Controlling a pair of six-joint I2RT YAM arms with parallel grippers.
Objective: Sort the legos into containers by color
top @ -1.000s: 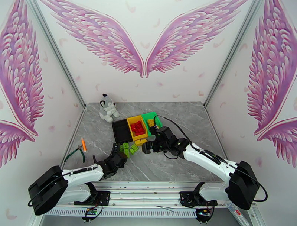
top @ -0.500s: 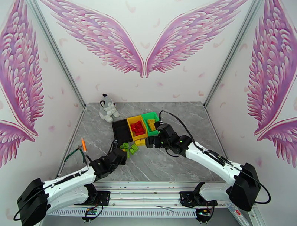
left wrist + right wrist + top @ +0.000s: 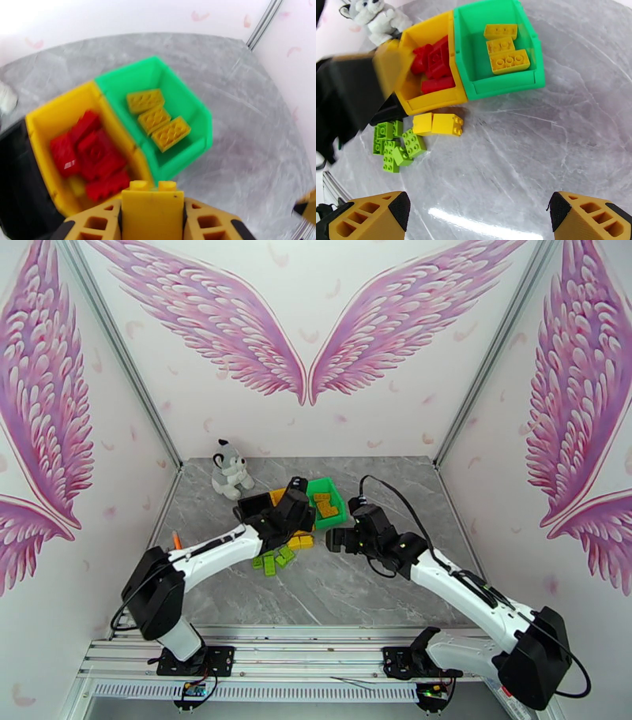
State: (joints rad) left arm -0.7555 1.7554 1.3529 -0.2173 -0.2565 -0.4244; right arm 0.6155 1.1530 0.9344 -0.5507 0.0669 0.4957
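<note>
My left gripper (image 3: 152, 203) is shut on a yellow lego (image 3: 152, 213) and hangs over the near edge of the yellow container (image 3: 59, 112), which holds several red legos (image 3: 94, 158). The green container (image 3: 197, 126) beside it holds three yellow legos (image 3: 158, 116). In the top view the left gripper (image 3: 294, 507) covers much of the yellow container (image 3: 276, 495). My right gripper (image 3: 478, 217) is open, low over bare table right of the containers. Two yellow legos (image 3: 438, 123) and several green legos (image 3: 395, 144) lie on the table in front of the yellow container.
The black container (image 3: 253, 507) sits left of the yellow one, and a grey-white plush toy (image 3: 229, 469) stands behind it. An orange pen (image 3: 176, 541) lies near the table's left edge. My left arm (image 3: 351, 90) crosses in front of the black container.
My left arm has swung from the near left of the table forward to above the containers. My right gripper has drawn back to the right, still open.
</note>
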